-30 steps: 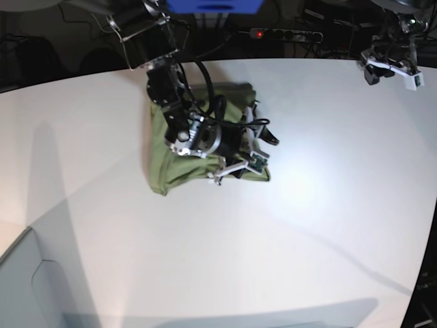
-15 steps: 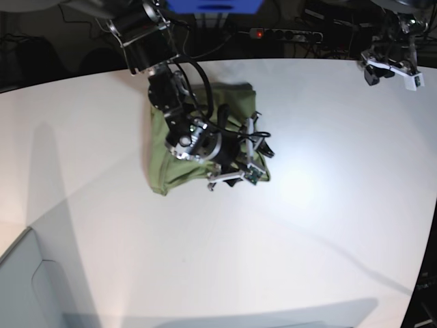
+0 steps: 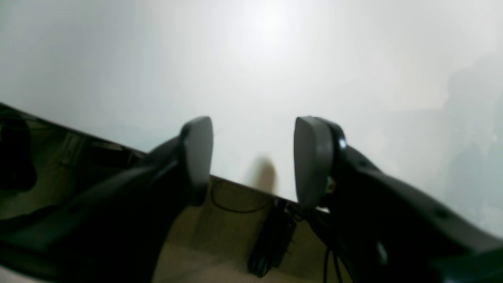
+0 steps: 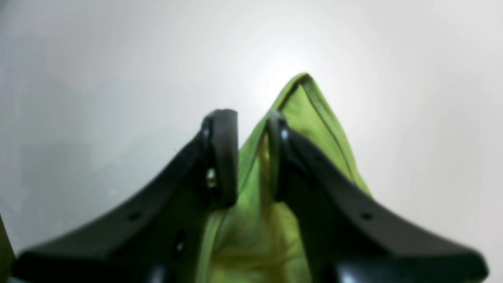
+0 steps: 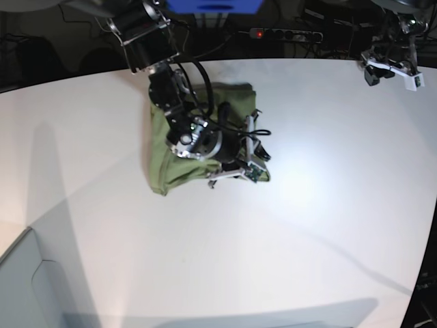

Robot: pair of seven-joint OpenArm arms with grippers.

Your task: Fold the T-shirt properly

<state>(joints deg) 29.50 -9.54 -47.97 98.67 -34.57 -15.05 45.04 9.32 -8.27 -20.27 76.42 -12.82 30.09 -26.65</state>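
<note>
1. The T-shirt (image 5: 165, 167) lies on the white table (image 5: 205, 260), partly folded, a corner pointing out past the right gripper (image 4: 252, 157).
2. Over the T-shirt, that gripper's fingers straddle its edge, narrowly apart; I cannot tell whether they grip it.
3. Well apart from the T-shirt, near the table's far edge, the left gripper (image 3: 253, 157) is open and empty.

The white table (image 5: 328, 191) lies open beside and before the shirt (image 5: 171, 171); the right arm (image 5: 171, 96) blocks passage above it.
</note>
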